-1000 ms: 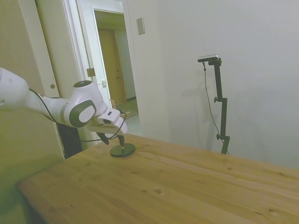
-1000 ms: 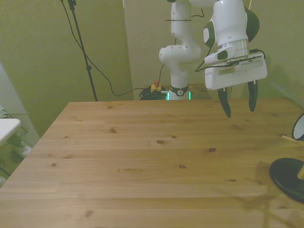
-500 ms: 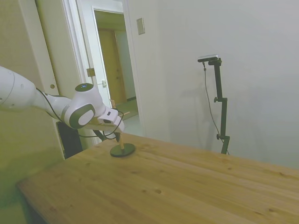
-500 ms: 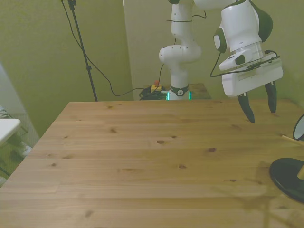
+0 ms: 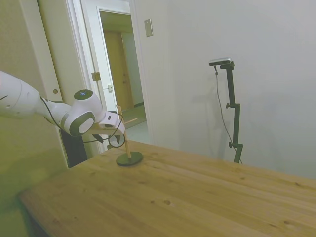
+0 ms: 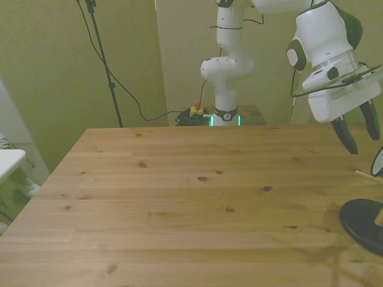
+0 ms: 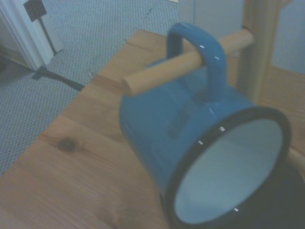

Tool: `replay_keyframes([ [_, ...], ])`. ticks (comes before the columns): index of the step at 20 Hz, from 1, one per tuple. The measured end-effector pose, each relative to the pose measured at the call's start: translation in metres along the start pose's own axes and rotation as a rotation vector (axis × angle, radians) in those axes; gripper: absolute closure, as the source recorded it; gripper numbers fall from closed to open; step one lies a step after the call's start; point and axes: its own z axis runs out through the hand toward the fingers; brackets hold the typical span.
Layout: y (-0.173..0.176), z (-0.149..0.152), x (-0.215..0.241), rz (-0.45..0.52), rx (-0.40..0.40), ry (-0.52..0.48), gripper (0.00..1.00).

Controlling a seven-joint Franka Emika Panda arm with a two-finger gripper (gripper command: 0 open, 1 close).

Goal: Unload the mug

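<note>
Mug (image 6: pixel 377 162) and peg stand's dark base (image 6: pixel 364 217) cut by the front view's right edge.

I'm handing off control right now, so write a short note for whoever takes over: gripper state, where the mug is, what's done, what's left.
Gripper: open, empty, in the air above the table near the front view's right edge, close to the peg stand.
Mug: hangs by its handle on a horizontal wooden peg of the stand, tilted, white inside facing the wrist camera. In the side view it shows just beside the gripper, at the table's far corner.
Done: nothing grasped; mug not yet unloaded.
Left: grip the mug, slide the handle off the peg, set it on the table.
</note>
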Motion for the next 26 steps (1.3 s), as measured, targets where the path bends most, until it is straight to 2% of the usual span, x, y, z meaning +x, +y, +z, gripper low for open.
replay_keyframes([
  [8, -0.002, 0.022, -0.003, -0.056, 0.06, 0.082, 0.0],
  [13, -0.007, 0.036, -0.003, -0.081, 0.109, 0.076, 0.0],
  [14, -0.006, 0.038, -0.001, -0.084, 0.111, 0.076, 1.0],
  [26, -0.011, 0.052, -0.001, -0.105, 0.168, 0.074, 1.0],
])
